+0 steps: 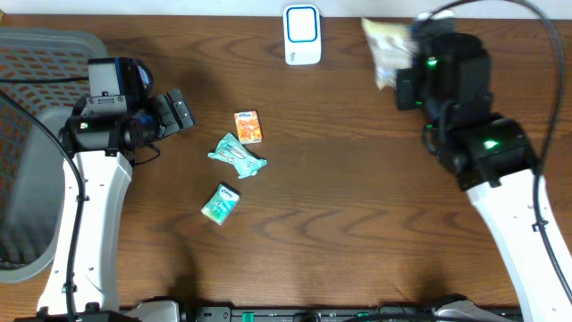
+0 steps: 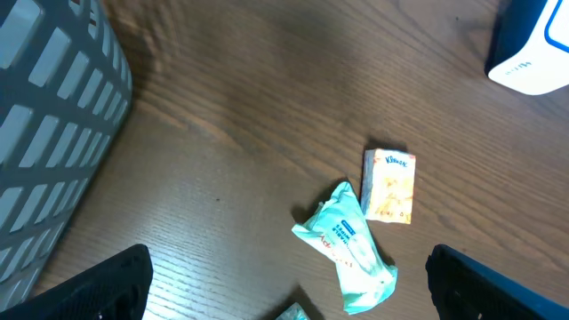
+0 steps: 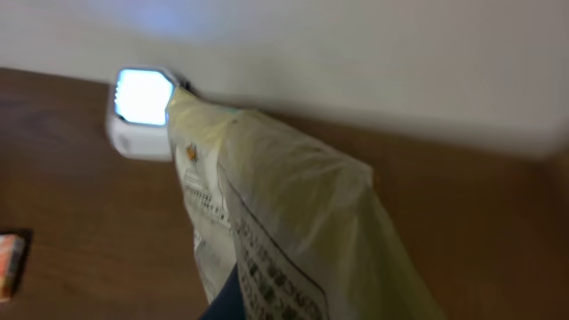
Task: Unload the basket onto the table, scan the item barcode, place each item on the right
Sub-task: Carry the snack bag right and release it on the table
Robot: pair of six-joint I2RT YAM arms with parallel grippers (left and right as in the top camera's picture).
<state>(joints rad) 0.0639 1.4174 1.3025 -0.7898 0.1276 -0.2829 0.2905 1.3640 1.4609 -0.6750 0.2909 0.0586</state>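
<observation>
A pale yellowish packet [image 1: 386,49] with printed black text [image 3: 293,213] is held up at the table's back right, and my right gripper [image 3: 267,302] is shut on its lower end. The fingers are mostly hidden behind the packet. I cannot make out a barcode among the blurred print. The white scanner [image 1: 302,34] with a blue-lit face [image 3: 140,111] stands to the left of the packet, at the table's back edge. My left gripper [image 1: 183,112] hangs open over the left side of the table [image 2: 284,298], nothing between its fingers.
Three small items lie mid-table: an orange packet [image 1: 248,126] [image 2: 389,185], a crumpled teal wrapper [image 1: 238,155] [image 2: 348,244] and a small teal pack [image 1: 220,202]. A grey slatted basket [image 1: 36,54] [image 2: 44,133] fills the far left.
</observation>
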